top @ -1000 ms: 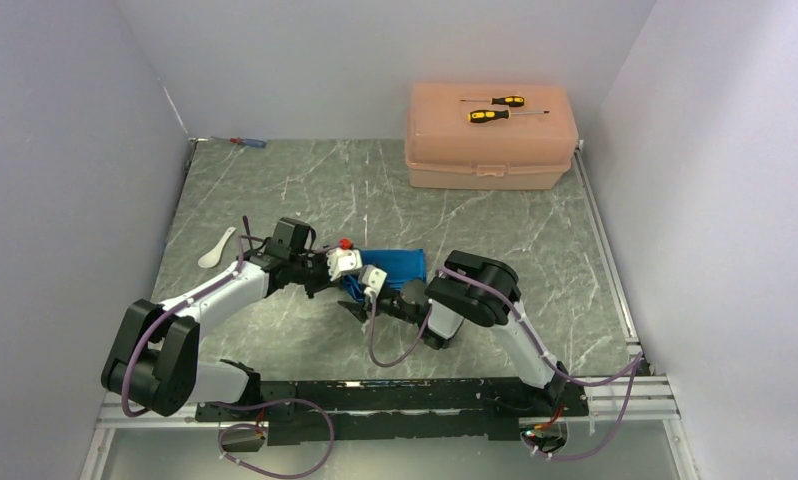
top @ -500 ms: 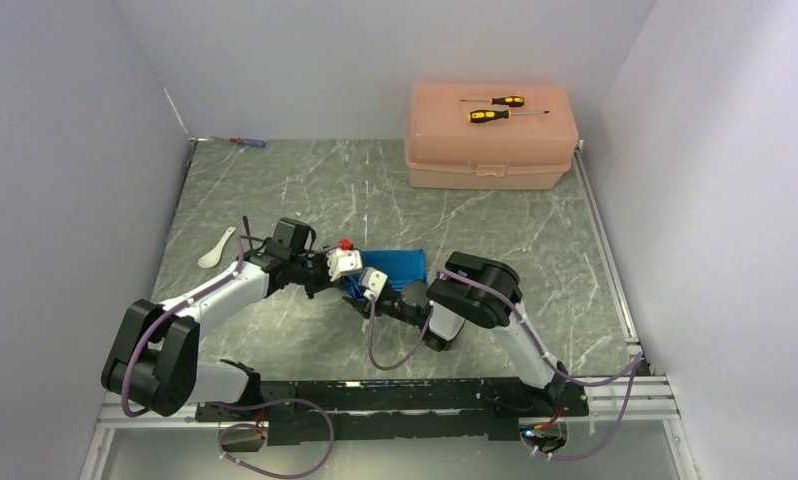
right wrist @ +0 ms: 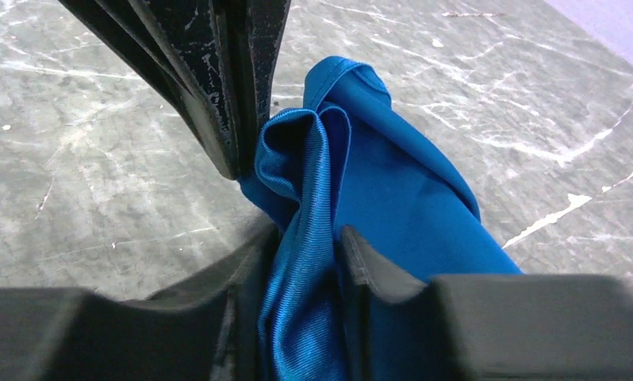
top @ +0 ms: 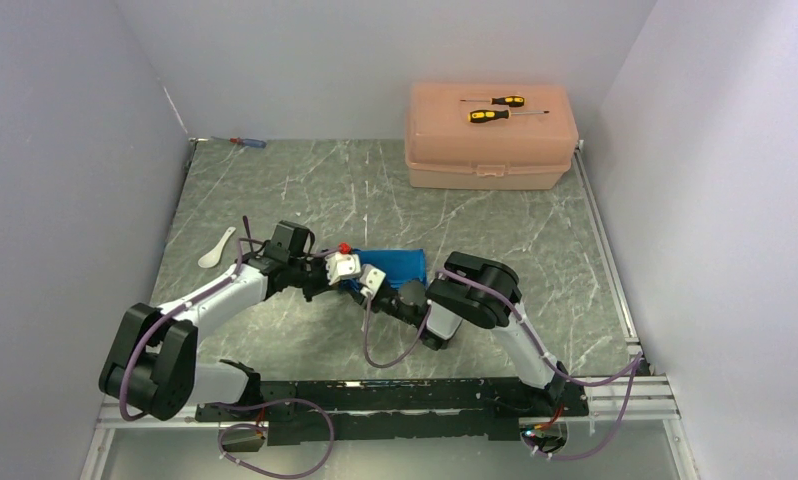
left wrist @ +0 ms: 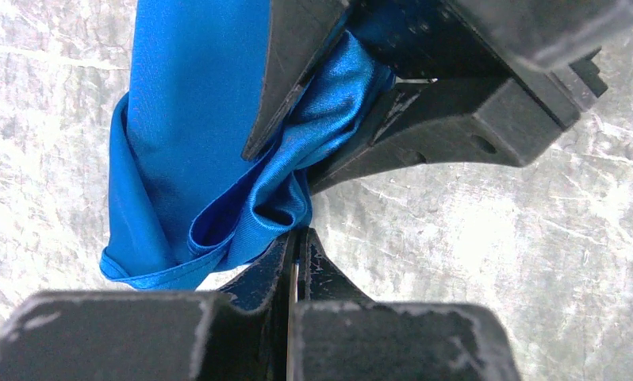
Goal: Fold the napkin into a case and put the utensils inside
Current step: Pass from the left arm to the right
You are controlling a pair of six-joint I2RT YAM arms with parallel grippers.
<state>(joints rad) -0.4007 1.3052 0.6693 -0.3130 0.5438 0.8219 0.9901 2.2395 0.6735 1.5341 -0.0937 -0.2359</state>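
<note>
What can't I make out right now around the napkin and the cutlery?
Top view: the napkin's gripped end, hidden under both wrists.
Top view: the fork, too small to pick out; only the spoon shows.
Right wrist view: whether the right jaws grip the napkin or only straddle it.

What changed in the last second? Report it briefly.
The right gripper closed its jaws onto a bunched fold of the napkin and now grips it. The left gripper stayed shut on the napkin's edge, and both arms barely shifted. The spoon and the box stayed where they were.
</note>
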